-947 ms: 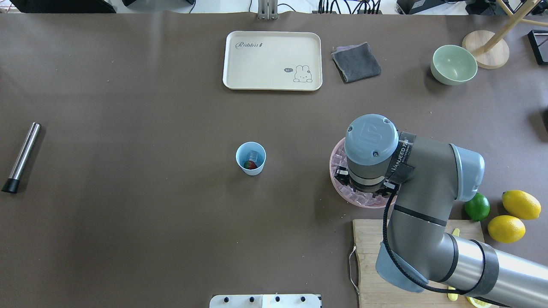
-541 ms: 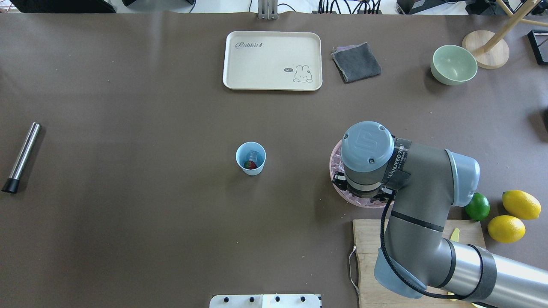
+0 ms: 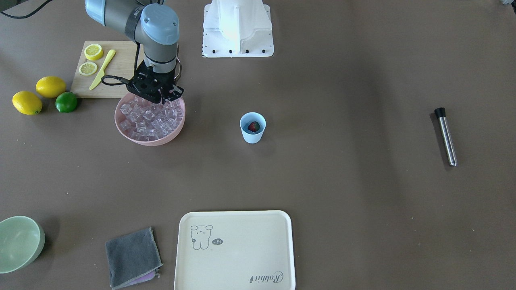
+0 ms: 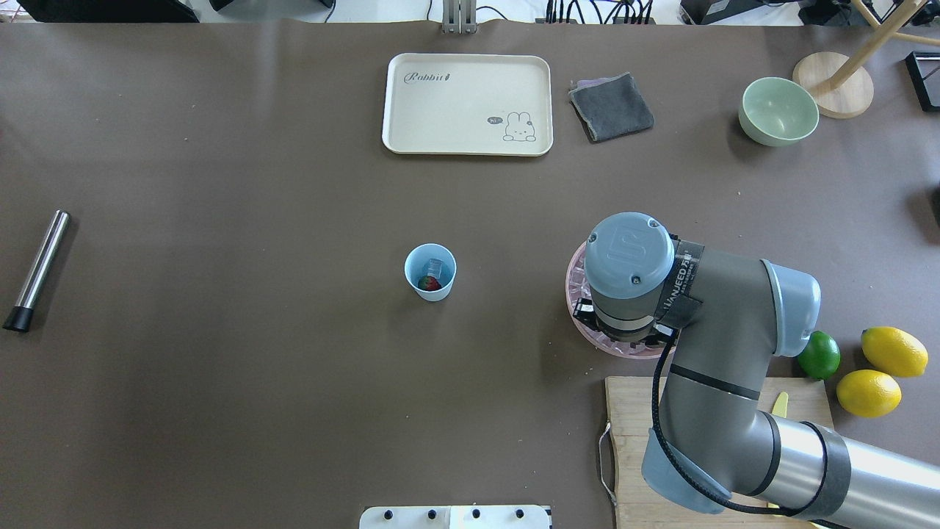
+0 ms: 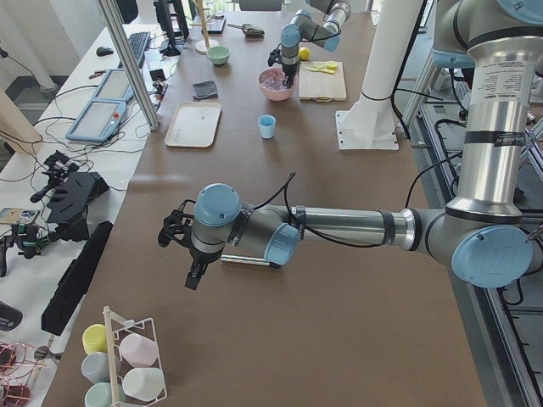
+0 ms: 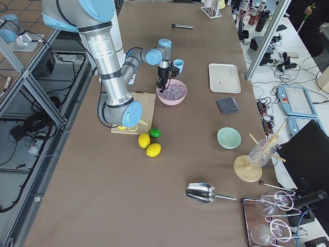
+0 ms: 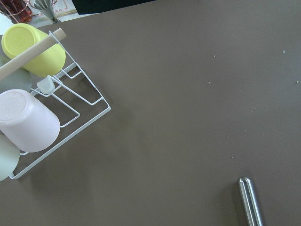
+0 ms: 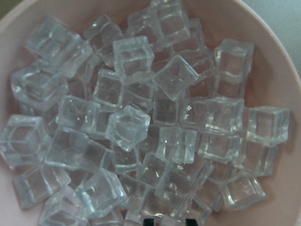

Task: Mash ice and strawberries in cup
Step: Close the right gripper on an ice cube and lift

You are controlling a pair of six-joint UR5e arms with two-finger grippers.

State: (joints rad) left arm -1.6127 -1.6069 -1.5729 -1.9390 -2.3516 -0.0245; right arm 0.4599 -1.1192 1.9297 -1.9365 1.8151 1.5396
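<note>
The small pale blue tapered plastic cup (image 3: pixel 252 137) stands upright near the middle of the brown surface (image 3: pixel 342 169), holding a small red strawberry with a dark green top (image 3: pixel 253 127) and one clear cube (image 4: pixel 435 264), while many clear glassy ice cubes (image 8: pixel 127 127) lie heaped in a wide pink bowl (image 3: pixel 150 141) well apart from it.

pink bowl (image 4: pixel 573 286) mostly under right arm (image 4: pixel 709 308), green bowl (image 3: pixel 20 241) edge-cropped

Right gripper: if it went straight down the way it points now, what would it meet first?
The ice heaped in the pink bowl. The right gripper points down just above the pile, so it would likely meet a top cube first; the gap is hard to judge.
</note>
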